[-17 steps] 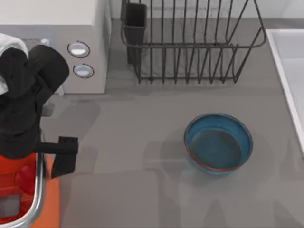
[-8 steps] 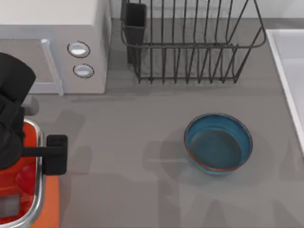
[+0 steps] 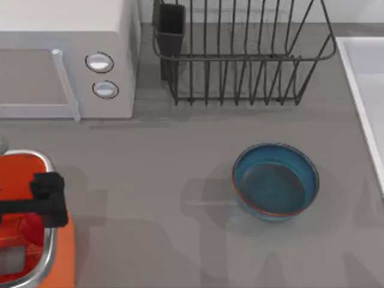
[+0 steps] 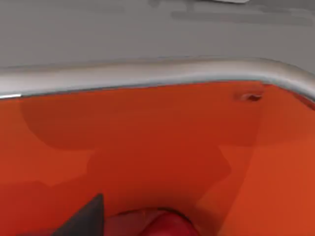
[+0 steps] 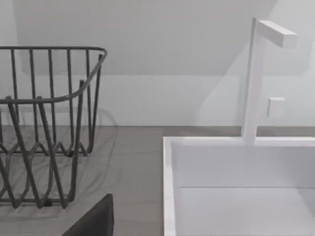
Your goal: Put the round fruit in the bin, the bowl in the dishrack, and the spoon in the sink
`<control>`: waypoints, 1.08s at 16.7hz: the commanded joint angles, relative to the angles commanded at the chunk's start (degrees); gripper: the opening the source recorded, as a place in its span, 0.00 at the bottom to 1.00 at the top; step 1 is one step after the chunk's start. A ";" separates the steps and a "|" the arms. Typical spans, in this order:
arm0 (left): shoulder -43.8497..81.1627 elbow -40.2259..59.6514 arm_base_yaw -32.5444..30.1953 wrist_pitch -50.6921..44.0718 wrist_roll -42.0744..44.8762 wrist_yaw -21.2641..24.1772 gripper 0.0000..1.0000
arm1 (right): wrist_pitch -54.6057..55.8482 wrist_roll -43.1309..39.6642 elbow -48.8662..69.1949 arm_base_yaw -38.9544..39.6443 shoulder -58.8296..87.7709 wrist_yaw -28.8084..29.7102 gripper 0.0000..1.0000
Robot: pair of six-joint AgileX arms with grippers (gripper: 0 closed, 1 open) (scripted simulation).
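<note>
Table (image 3: 156, 180) first: grey, with the white microwave (image 3: 66, 48) at ten o'clock and the dishrack (image 3: 240, 57) at twelve, its black cup on the corner nearest the microwave. The sink (image 3: 351, 72) runs along the three o'clock edge. The bin (image 3: 51, 240) sits at eight o'clock, orange under its silver rim. The bowl (image 3: 275, 180) stands upright at about four o'clock, alone on open table, well apart from rack and sink.

My left gripper (image 3: 49, 201) hangs over the bin's three o'clock rim. I cannot tell whether it is open or closed. My left wrist view looks down the orange wall to the round fruit (image 4: 165, 225), which lies on the bin's floor, so I judge that part finished.

The step in hand, as I read it, is drawing my left arm back toward the nine o'clock edge, away from the bowl. I should lift straight up before any swing toward three o'clock, so nothing catches the metal rim. For the bowl, I would come down over one side of its wall, one jaw inside and one outside, and pinch firmly. A thin rim can slip or tip. Then I would carry it high enough to pass over the rack's front bars.

My right gripper (image 5: 93, 221) waits toward three o'clock, facing the sink and the rack's end. Its state is also unclear to me.
</note>
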 joint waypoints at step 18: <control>-36.41 -24.13 9.59 29.34 10.43 4.45 1.00 | -1.55 0.52 1.76 0.62 1.78 -0.11 1.00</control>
